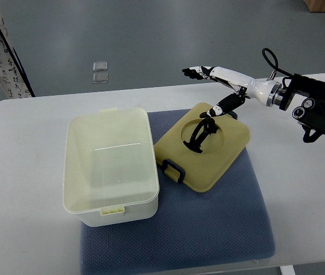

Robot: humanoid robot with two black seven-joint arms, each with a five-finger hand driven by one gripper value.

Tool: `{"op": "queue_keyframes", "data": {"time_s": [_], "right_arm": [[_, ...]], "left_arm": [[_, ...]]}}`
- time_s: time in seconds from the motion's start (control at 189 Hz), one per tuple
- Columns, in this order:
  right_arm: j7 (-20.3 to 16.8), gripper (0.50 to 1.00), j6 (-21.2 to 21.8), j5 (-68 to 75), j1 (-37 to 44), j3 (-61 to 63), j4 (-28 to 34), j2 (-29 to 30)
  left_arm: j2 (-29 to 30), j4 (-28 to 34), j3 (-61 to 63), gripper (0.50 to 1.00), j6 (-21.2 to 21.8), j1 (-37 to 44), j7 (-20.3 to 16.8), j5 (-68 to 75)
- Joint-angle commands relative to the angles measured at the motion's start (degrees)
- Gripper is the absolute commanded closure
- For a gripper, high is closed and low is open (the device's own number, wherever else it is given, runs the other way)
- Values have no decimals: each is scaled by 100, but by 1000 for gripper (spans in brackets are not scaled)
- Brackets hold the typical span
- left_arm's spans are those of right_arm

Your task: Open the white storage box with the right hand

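the big white plastic storage box [112, 166] sits on the left part of the dark blue woven mat [208, 229], which lies on the white table [24, 172]. the box has no top on it. its flat yellow-green lid with the black handle [203, 146] lies on the mat just to the right of the box, and one corner of the lid looks like it touches the box wall or comes very close. so the box looks open, and the job seems about done.

the white and black right hand [216, 86] comes in from the right edge. it hangs above the far side of the lid. its long fingers [199, 72] point straight out to the left, spread and loose, and they hold nothing. its thumb [216, 109] reaches down near the lid's far corner, but it is hard to say if it touches.

what could go wrong? if the hand moves away low, the thumb could hook the lid's edge or the black handle and drag the lid. then the lid might push the box or slide off the mat.

inside the box, nothing can be seen. it looks empty, with just a pale floor and a bright line of light.

the left hand is not in the picture.
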Motion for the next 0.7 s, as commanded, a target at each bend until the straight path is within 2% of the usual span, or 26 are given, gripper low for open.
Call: {"op": "queue_keyframes", "data": {"time_s": [0.0,0.185,0.27,0.482,0.694], "right_arm": [[0,572,255,868,-62,425,-11,54],[0,572,229,2460,-396,891,-152,221],[0,572,185,3260,-414,918,-468,353],[-898,572,132,4859,-738,918,-899,660],[-978,572,343,5106,-923,918,-899,775]], "left_arm": [[0,0,0,500,0,1,0,5],[0,0,0,500,0,1,0,5],[0,0,0,500,0,1,0,-4],[0,0,0,500,0,1,9,5],[0,0,0,500,0,1,0,5]]}}
